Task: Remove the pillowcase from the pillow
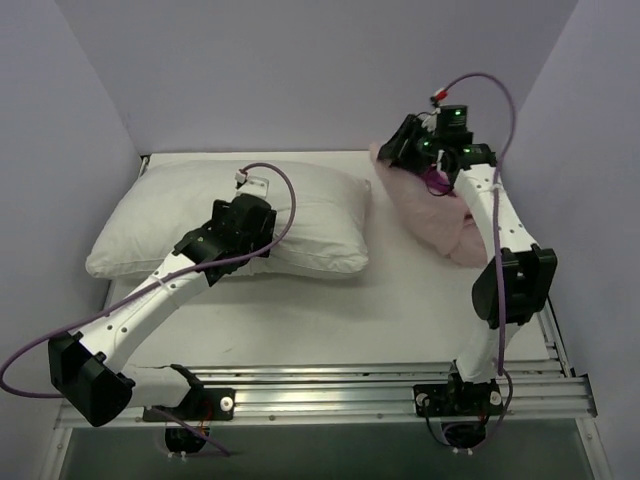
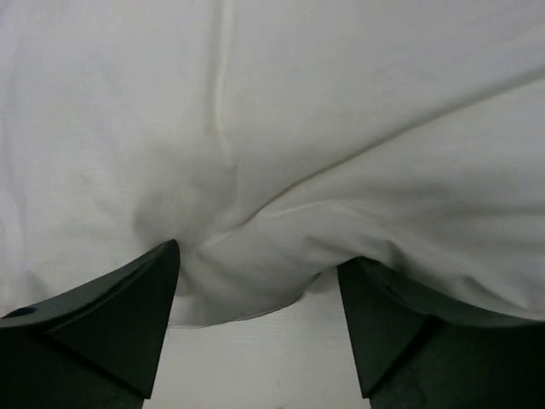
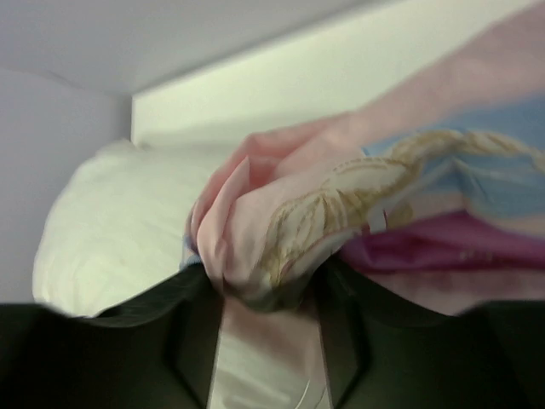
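a: where is the pillow?
b: the plain white pillow [image 1: 150,220] lies bare on the left half of the bench [image 1: 400,300], reaching toward its far-left corner
a: and the pillowcase?
b: the pink printed pillowcase [image 1: 440,215] is up in the air at the right claw, near the far-right corner, apart from the pillow
a: the claws?
b: the left claw [image 2: 260,256] is wide open, its fingers either side of a fold at the pillow's edge. the right claw [image 3: 264,281] is partly open with bunched pillowcase between its fingers; whether it grips, i cannot tell
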{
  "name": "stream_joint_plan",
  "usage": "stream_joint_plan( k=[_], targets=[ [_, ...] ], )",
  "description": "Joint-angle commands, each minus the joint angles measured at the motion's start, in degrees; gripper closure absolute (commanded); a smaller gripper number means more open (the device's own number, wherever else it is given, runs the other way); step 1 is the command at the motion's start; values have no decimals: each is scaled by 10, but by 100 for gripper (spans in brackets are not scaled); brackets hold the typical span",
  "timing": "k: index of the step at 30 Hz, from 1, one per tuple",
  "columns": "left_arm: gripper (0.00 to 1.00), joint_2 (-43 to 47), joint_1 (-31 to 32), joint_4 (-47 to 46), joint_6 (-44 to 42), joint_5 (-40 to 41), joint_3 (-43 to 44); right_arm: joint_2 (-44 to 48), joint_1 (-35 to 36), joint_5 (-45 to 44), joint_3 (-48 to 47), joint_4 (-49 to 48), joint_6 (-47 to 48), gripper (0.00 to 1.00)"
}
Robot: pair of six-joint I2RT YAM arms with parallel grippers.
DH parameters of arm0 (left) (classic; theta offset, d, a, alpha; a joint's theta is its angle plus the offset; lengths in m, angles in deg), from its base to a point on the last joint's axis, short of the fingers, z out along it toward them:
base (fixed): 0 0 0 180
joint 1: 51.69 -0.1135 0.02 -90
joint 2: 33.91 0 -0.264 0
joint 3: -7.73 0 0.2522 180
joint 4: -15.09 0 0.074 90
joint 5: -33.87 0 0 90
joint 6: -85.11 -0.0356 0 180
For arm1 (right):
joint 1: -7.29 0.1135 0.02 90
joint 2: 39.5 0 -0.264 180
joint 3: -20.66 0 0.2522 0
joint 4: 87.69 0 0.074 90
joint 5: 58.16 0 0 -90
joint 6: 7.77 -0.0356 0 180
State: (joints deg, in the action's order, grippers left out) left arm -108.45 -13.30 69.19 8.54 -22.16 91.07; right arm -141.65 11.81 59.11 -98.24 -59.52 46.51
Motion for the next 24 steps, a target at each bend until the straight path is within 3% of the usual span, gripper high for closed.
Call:
stream_joint_plan(
  k=[1,2,4,8,11,20,24],
  targets=[
    [15,39,-8,-40,17,-9,60,-6,47,-42,42,59,83,49],
    [9,45,-8,-34,17,-11,67,3,52,-53,52,58,91,36],
    [1,62,-9,-13,19,-12,93,18,55,-66,52,59,94,28],
    [6,84,-10,28,22,-9,143,75,52,-125,23,80,116,9],
    [6,102,-10,68,21,-7,185,127,52,-165,14,96,137,0],
    [6,213,-10,149,27,5,235,387,51,-354,128,93,182,0],
    [6,302,-10,169,30,21,206,514,51,-416,200,89,212,0]
  ],
)
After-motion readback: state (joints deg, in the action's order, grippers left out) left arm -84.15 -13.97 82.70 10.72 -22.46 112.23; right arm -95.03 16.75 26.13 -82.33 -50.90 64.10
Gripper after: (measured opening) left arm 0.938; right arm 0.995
